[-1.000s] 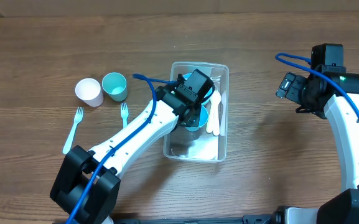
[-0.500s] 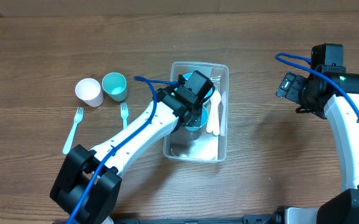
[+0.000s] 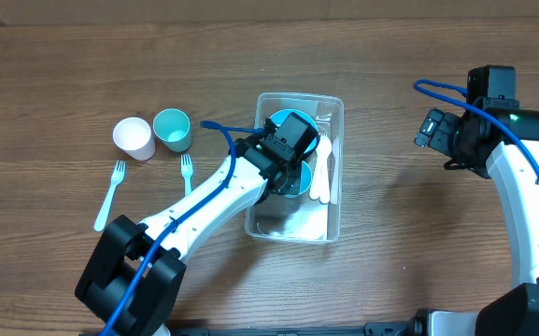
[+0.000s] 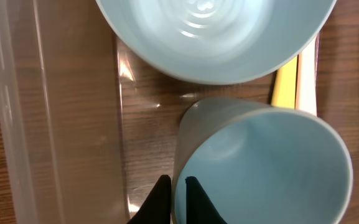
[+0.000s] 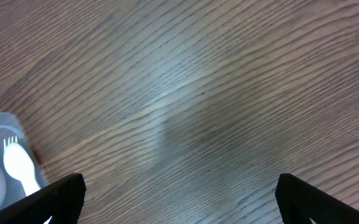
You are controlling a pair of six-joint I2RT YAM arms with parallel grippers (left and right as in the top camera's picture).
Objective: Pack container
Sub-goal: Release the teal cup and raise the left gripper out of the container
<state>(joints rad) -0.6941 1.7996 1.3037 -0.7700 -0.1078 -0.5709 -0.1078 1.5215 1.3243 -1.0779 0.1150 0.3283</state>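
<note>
Moved: the left arm's wrist sits a little nearer the robot than a second ago, and a sliver of teal rim now shows beyond it; the right arm is where it was.
Left gripper (image 4: 175,184): black fingers pressed together on the wall of the held cup (image 4: 260,168), one inside the rim and one outside.
Held cup: teal, mouth turned toward the wrist camera, inside the container (image 3: 288,239) about midway along it; I cannot tell whether it rests on the floor yet.
Container: clear bin in the middle of the table; its near end looks bare.
Already packed: a teal bowl (image 4: 210,31) just beyond the held cup, pale cutlery (image 3: 323,168) along the right wall, and a yellow strip (image 4: 285,81) beside it that I cannot identify.
Still outside, nearer: two light forks (image 3: 109,194) and (image 3: 187,170) on the wood, left of the bin.
Still outside, farther: a white cup (image 3: 133,138) and a loose teal cup (image 3: 172,129), side by side.
Right gripper (image 5: 179,199): fingers spread wide over bare wood, well apart from the bin, carrying nothing.
Progress: judged past halfway; the held cup needs releasing, and four pieces remain.
Writing: no brand, label or lettering is readable in any view.
</note>
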